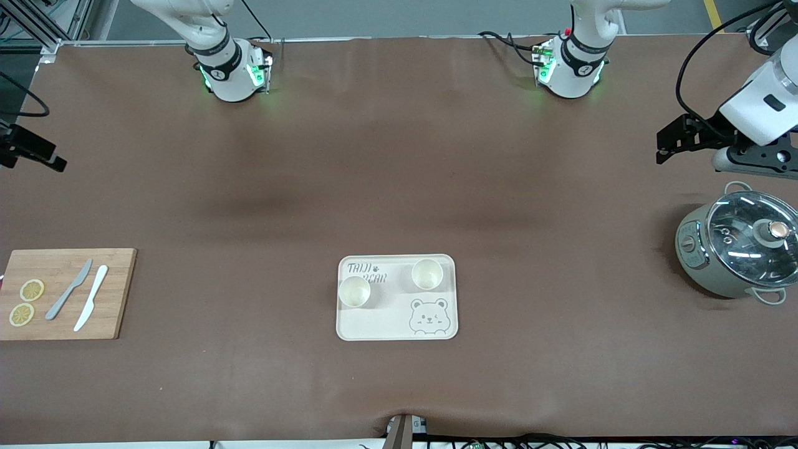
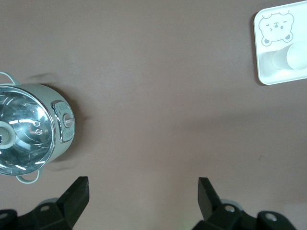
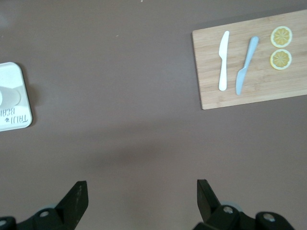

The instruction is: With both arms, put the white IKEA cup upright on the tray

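2 white cups upright on cream "TAIJI BEAR" tray (image 1: 386,321), approx. 6 o'clock of centre on brown tabletop (image 1: 399,187) in front view. Cup 1 (image 1: 354,291) at tray's 9 o'clock edge, just below the lettering; cup 2 (image 1: 427,274) near 1 o'clock, above the bear-face drawing. Both mouth-up, apart from each other, untouched by either claw.

Left claw (image 1: 664,146) up at 2 o'clock of front view, over bare tabletop at 12 o'clock of lidded pot (image 1: 739,249). In left wrist view, claw (image 2: 143,191) spread wide, nothing between fingers (image 2: 79,194); pot (image 2: 29,132) w/ glass lid to one side, tray corner (image 2: 263,72) and 1 cup (image 2: 290,58) to the other.

Right claw (image 1: 43,156) up at 10 o'clock of front view, over bare tabletop at 12 o'clock of wooden cutting board (image 1: 118,299). In right wrist view, claw (image 3: 141,191) likewise spread wide and empty; tray edge (image 3: 14,120) visible, also board (image 3: 211,91). Left arm waiting, right arm moving, both well apart from tray.

On board, at 8 o'clock of front view: grey knife (image 1: 68,289), white knife (image 1: 91,297) and 2 lemon slices (image 1: 32,290), (image 1: 22,314), slices toward the right arm's end.
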`<move>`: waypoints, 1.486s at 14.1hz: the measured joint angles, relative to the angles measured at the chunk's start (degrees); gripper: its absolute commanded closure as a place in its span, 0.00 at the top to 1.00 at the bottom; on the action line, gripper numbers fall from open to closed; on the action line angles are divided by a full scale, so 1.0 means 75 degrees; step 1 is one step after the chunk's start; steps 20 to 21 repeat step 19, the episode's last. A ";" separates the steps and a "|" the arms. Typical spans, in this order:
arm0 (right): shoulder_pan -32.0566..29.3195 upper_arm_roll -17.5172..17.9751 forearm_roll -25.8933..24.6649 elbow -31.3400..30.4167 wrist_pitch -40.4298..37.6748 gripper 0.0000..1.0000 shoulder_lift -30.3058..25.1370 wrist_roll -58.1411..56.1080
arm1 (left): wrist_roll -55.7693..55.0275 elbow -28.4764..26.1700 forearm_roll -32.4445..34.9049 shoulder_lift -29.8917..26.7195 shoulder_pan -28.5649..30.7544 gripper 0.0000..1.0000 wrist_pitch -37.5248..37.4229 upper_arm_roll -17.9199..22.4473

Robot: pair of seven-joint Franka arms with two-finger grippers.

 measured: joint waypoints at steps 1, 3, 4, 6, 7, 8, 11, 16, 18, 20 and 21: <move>-0.0066 -0.0002 0.0000 0.0033 0.0000 1.00 0.0041 -0.0004 | 0.0000 0.0001 0.0000 0.0000 -0.0004 1.00 0.0000 0.0000; -0.0068 0.0031 0.0001 0.0047 -0.0011 1.00 0.0103 -0.0004 | 0.0000 0.0005 0.0000 0.0001 -0.0007 1.00 0.0000 -0.0001; -0.0049 0.0063 0.0001 0.0049 -0.0013 1.00 0.0131 -0.0004 | 0.0000 0.0010 0.0000 0.0001 -0.0007 1.00 0.0000 -0.0001; 0.0000 0.0119 0.0005 0.0052 -0.0019 1.00 0.0215 -0.0004 | 0.0000 0.0017 0.0000 0.0003 -0.0005 1.00 0.0000 -0.0001; 0.0029 0.0143 0.0010 0.0054 -0.0008 1.00 0.0294 -0.0004 | 0.0000 0.0021 0.0000 0.0006 0.0000 1.00 0.0000 0.0000; 0.0064 0.0162 0.0011 0.0060 0.0008 1.00 0.0397 -0.0004 | 0.0000 0.0026 0.0000 0.0009 0.0005 1.00 0.0000 0.0001; 0.0267 0.0174 0.0011 0.0081 0.0331 1.00 0.0742 -0.0004 | 0.0000 0.0036 0.0000 0.0011 -0.0001 1.00 0.0001 0.0001; 0.0359 0.0129 0.0002 0.0249 0.0604 1.00 0.0986 -0.0004 | 0.0000 0.0036 0.0000 0.0072 -0.0015 1.00 0.0000 -0.0004; 0.0411 0.0143 -0.0004 0.0421 0.0603 1.00 0.0990 -0.0004 | 0.0000 0.0036 0.0000 0.0102 -0.0011 1.00 0.0000 -0.0004; 0.0444 0.0153 -0.0043 0.0519 0.0599 1.00 0.0990 -0.0004 | 0.0000 0.0036 0.0000 0.0108 -0.0007 1.00 0.0000 -0.0004; 0.0444 0.0153 -0.0043 0.0519 0.0599 1.00 0.0990 -0.0004 | 0.0000 0.0036 0.0000 0.0108 -0.0007 1.00 0.0000 -0.0004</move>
